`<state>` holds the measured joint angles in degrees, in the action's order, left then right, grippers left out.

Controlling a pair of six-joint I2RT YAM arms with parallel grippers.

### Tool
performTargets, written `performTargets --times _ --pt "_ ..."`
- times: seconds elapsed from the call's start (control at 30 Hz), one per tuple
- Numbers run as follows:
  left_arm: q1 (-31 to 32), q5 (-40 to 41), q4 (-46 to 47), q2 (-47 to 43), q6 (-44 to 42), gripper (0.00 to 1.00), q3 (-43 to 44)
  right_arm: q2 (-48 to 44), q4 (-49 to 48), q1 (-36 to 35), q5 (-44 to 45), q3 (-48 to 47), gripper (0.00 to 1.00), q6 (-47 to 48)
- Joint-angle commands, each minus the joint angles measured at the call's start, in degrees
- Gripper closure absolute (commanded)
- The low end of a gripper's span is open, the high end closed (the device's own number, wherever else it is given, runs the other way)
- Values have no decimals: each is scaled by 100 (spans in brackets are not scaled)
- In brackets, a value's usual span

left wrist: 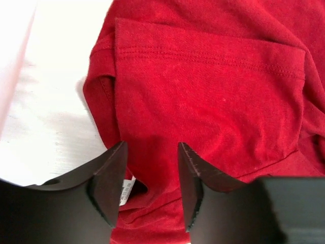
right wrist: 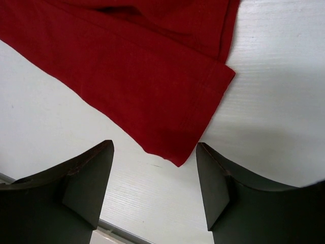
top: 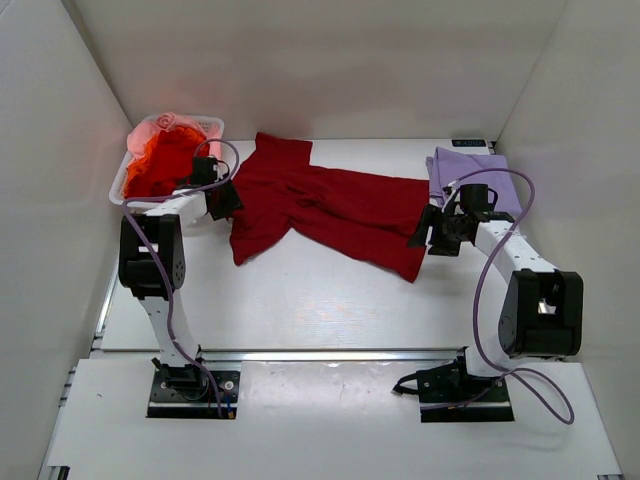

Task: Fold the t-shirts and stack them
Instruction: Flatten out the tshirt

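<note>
The large dark red t-shirt (top: pixel 320 205) lies crumpled across the back middle of the table. My left gripper (top: pixel 222 200) hovers open over its left edge; in the left wrist view the gripper (left wrist: pixel 151 152) straddles red cloth (left wrist: pixel 203 91) near a white label (left wrist: pixel 126 189). My right gripper (top: pixel 425 235) is open at the shirt's right hem; in the right wrist view the gripper (right wrist: pixel 155 152) sits just short of the hem corner (right wrist: pixel 175 152). A pale lavender shirt (top: pixel 470 172) lies folded at the back right. Orange-red (top: pixel 160 165) and pink (top: pixel 170 123) shirts fill the basket.
The white plastic basket (top: pixel 214 127) stands at the back left, close behind my left gripper. White walls enclose the table on three sides. A metal rail (top: pixel 330 352) runs along the table's near edge.
</note>
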<state>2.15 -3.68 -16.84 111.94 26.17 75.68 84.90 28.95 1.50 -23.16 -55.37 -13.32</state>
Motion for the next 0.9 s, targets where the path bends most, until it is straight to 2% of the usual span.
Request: performTargets --times 0.0,0.17,0.33,0.87 --pt "-84 359 111 -278 89 43 -62 0 -206 -71 -75 -71 36 23" --pt "-92 360 304 -147 55 42 25 35 -293 -79 -101 -52 37 14" --pt "-31 746 576 -40 72 42 131 35 -328 -114 -110 -35 38 5" --pt "4 834 182 856 63 44 1142 167 -329 -53 -181 -70 38 -21"
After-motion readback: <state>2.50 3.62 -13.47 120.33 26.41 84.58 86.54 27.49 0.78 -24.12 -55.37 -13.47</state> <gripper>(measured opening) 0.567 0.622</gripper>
